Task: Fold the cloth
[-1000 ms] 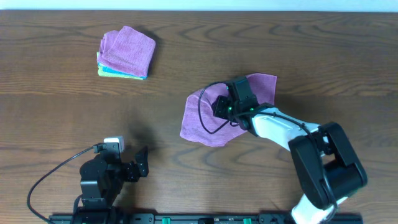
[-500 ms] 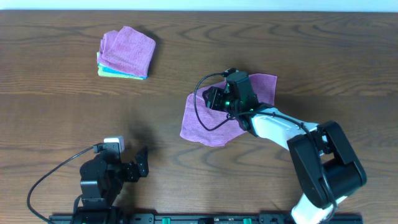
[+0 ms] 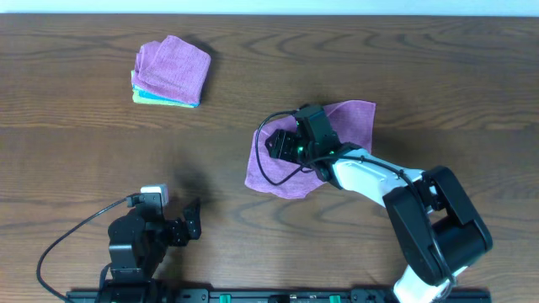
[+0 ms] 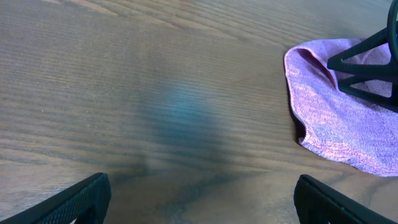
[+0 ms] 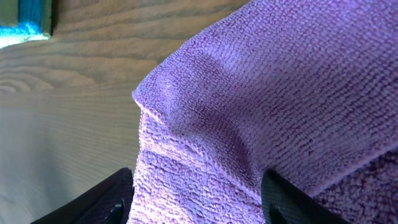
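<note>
The purple cloth (image 3: pixel 271 174) lies rumpled on the wooden table right of centre, with one corner (image 3: pixel 358 114) reaching up and to the right. My right gripper (image 3: pixel 284 143) is low over its left part. In the right wrist view its dark fingers (image 5: pixel 93 199) stand apart, astride a raised ridge of the cloth (image 5: pixel 249 93), so the gripper (image 5: pixel 196 200) is open and pinches nothing. My left gripper (image 3: pixel 190 222) rests near the front edge, wide open and empty (image 4: pixel 202 205). Its wrist view shows the cloth's edge (image 4: pixel 336 124) at far right.
A neat stack of purple, teal and yellow-green cloths (image 3: pixel 171 73) sits at the back left; its teal edge (image 5: pixel 22 18) shows in the right wrist view. The right arm's black cable (image 3: pixel 268 164) loops over the cloth. Bare wood (image 4: pixel 155 93) lies ahead of the left gripper.
My right gripper has opened and shifted a little left over the cloth, which now lies loose between its fingers. The left arm has stayed still.
</note>
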Controlling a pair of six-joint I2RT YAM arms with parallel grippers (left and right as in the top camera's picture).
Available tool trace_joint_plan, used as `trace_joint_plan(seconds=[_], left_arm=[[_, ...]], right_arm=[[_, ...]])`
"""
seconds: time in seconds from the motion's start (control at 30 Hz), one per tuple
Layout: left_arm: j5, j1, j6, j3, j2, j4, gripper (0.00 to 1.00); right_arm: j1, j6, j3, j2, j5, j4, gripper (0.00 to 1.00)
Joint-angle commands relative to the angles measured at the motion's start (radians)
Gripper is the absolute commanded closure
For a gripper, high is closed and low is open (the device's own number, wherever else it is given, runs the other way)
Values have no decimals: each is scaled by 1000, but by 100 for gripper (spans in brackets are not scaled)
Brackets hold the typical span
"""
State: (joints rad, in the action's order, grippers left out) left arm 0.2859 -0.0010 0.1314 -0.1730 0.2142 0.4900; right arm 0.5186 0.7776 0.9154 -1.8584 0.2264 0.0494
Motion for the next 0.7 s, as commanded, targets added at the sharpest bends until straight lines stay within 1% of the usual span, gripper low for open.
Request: trace_joint_plan(seconds=[0.0, 0.13, 0.17, 0.33, 0.37, 0.43, 0.53, 0.67], left_arm=[[12, 0, 4, -24, 0, 0, 5], [12, 0, 4, -24, 0, 0, 5], [12, 0, 4, -24, 0, 0, 5], [12, 0, 4, -24, 0, 0, 5], [12, 0, 4, -24, 0, 0, 5], [12, 0, 4, -24, 0, 0, 5], [12, 0, 4, -24, 0, 0, 5], [12, 0, 4, -24, 0, 0, 5]], right_arm=[[3, -16, -3, -21, -73, -26, 33], [3, -122, -2, -21, -87, -58, 35], [3, -155, -1, -21, -97, -62, 31], [13, -428, 56, -21, -184, -150, 30], [16, -493, 77, -21, -211, -181, 30], [27, -581, 120, -21, -296, -240, 30], [40, -681, 161, -21, -389, -270, 30], [40, -752, 182, -21, -408, -269, 29]])
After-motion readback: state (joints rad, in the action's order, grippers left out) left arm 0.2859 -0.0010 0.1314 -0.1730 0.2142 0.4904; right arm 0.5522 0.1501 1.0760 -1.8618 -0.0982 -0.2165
